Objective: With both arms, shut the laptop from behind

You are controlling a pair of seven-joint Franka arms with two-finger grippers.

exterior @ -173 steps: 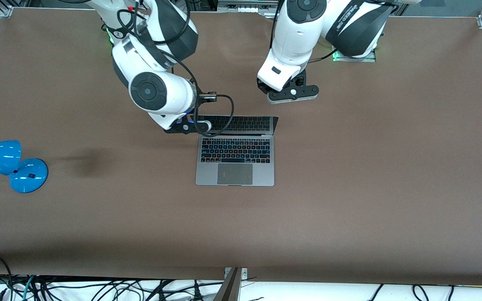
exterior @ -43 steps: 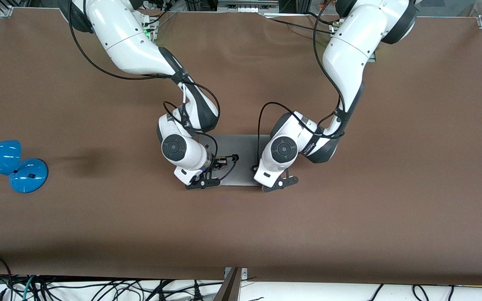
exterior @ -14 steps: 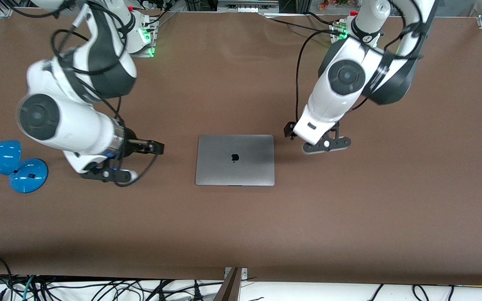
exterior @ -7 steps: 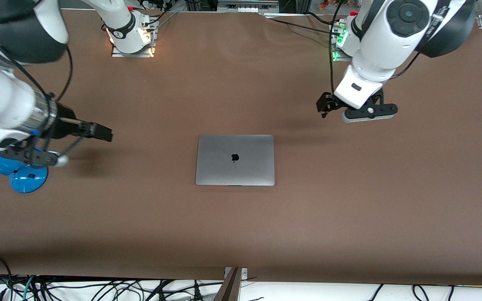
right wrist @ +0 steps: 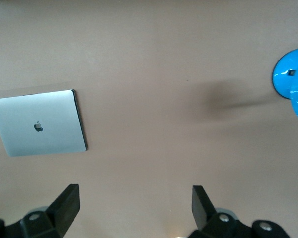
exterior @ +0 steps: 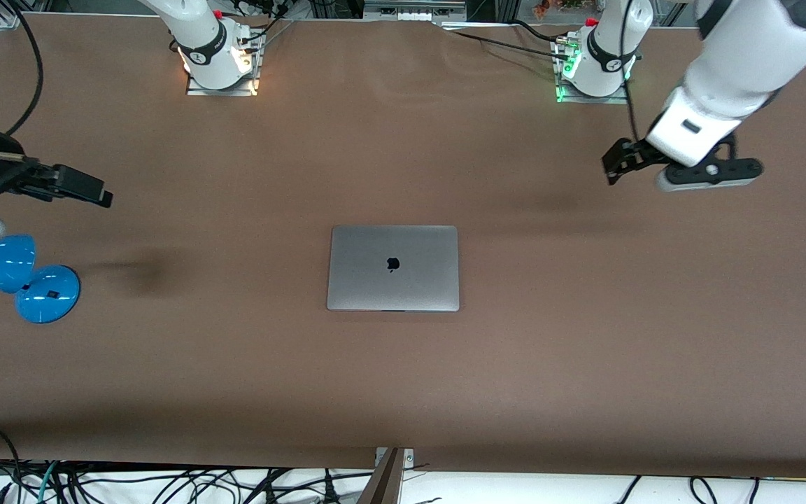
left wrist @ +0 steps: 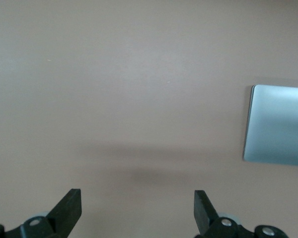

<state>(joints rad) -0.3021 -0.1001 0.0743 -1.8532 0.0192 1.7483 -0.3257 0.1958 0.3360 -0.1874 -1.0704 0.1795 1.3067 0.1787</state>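
The silver-grey laptop (exterior: pixel 392 268) lies shut and flat in the middle of the brown table, with its dark apple logo facing up. It also shows in the left wrist view (left wrist: pixel 278 124) and the right wrist view (right wrist: pixel 39 123). My left gripper (exterior: pixel 616 161) hangs open and empty over bare table toward the left arm's end, well away from the laptop; its jaws are spread wide in its wrist view (left wrist: pixel 137 213). My right gripper (exterior: pixel 85 189) hangs open and empty over the table toward the right arm's end, with its jaws wide apart (right wrist: pixel 135 210).
A blue desk lamp (exterior: pixel 18 276) lies on the table at the right arm's end, just under the right arm, and shows in the right wrist view (right wrist: pixel 293 82). The arm bases (exterior: pixel 217 59) stand at the table's back edge. Cables hang along the front edge.
The laptop, open at first, was pushed shut by both grippers. In the last second both arms have swung up and outward, away from the closed laptop toward the table's ends.
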